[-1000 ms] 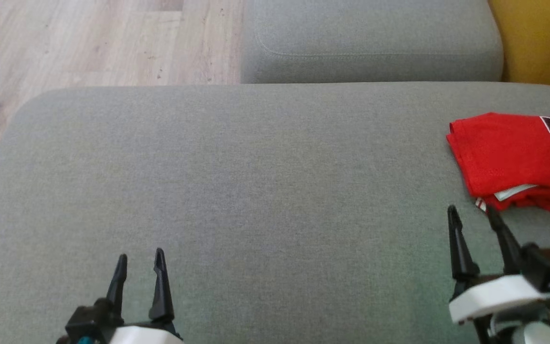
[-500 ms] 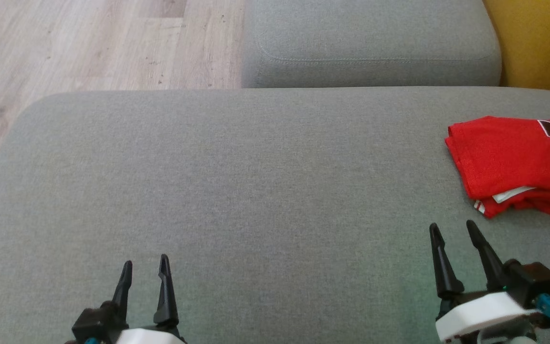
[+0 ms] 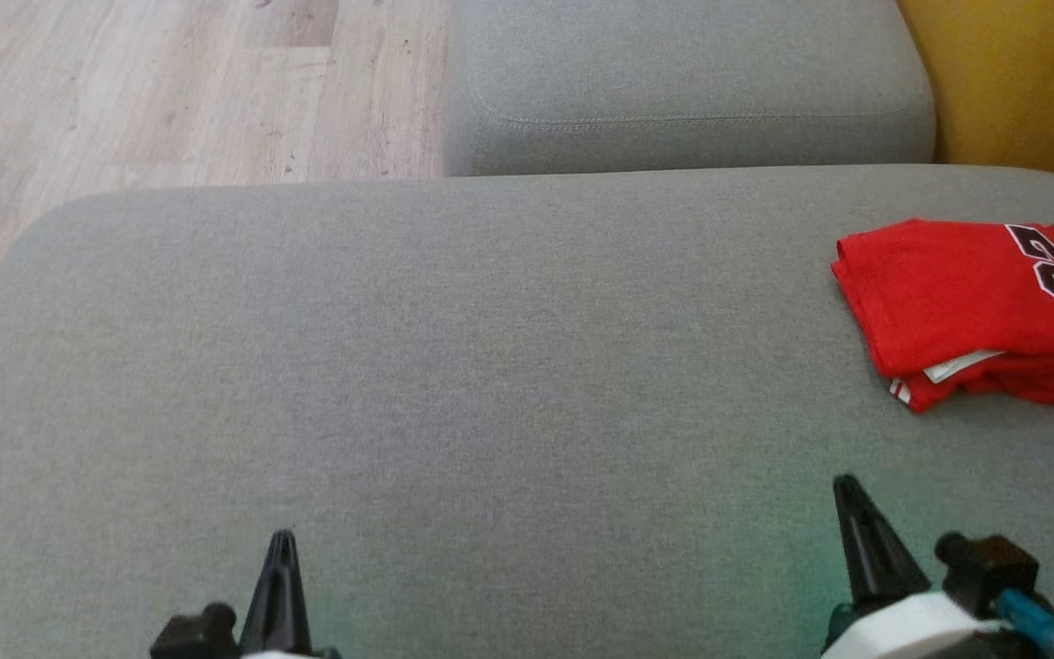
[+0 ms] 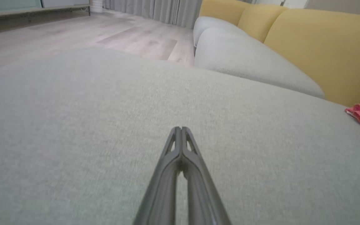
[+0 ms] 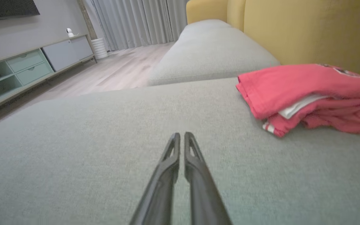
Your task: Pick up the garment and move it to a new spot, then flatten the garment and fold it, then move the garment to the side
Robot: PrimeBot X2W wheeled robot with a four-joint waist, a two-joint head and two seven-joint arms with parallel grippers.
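While I count one folded red jersey with black numerals (image 3: 948,293), lying far right on the wide grey sofa cushion (image 3: 490,366), a second grey cushion (image 3: 692,82) sits beyond it. My left gripper (image 3: 282,540) has its fingers pressed together. My right gripper (image 3: 847,485) shows fingers almost together, holding nothing, near the jersey's front edge. Open cushion runs left to its rounded edge beside the pale wood floor (image 3: 170,91).

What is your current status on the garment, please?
Left hand shut, empty. Right hand nearly shut, empty, short of the garment. Garment folded, lying at the right of the grey cushion. Nothing in between.
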